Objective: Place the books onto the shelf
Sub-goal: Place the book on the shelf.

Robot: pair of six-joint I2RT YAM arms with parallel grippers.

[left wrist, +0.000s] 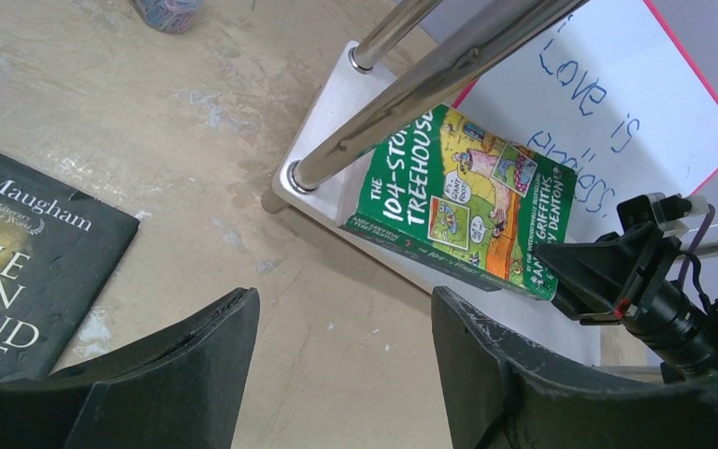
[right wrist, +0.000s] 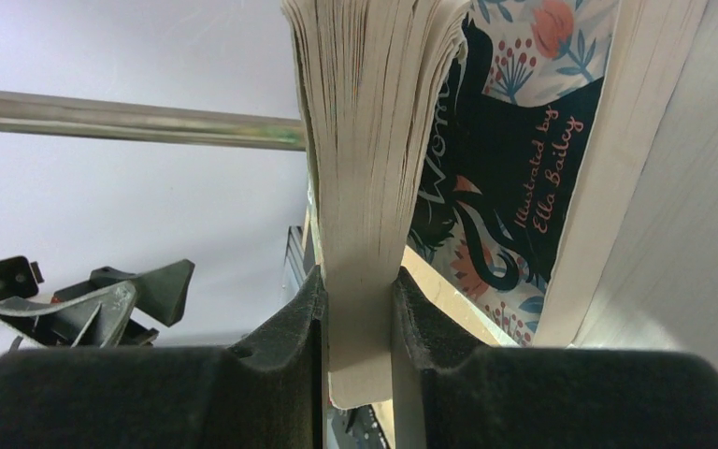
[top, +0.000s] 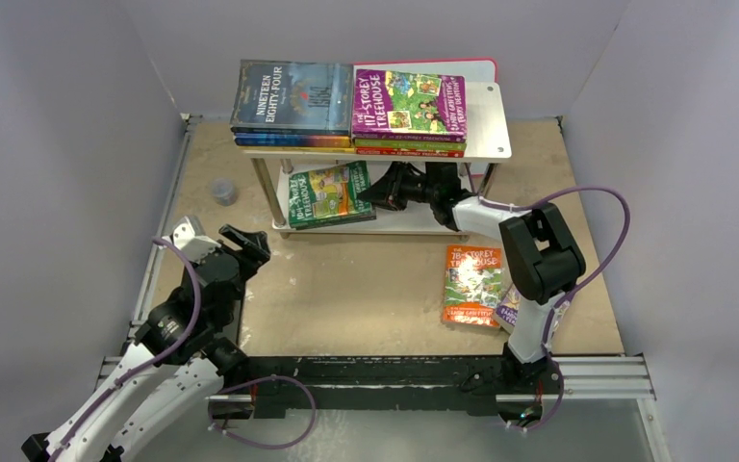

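The green book (right wrist: 514,168) is held under the top board of the shelf (top: 489,135), at the lower tier, just above the floral book (top: 329,193) that is lying there. A block of its pages is clenched between the fingers of the right claw (right wrist: 360,304), and the floral book's patterned cover is seen beside that block. Whether the whole thickness is gripped cannot be told.

As a paperback it is judged light but limp. The pages fan out above the grip and may slide or splay, so a hold across both covers near the spine would be firmer.

Two stacks are already laid on the top board. An orange book (top: 472,284) is left on the table (top: 366,289). A black book (left wrist: 28,271) lies beside the left claw (left wrist: 344,309), which is spread and holds nothing.
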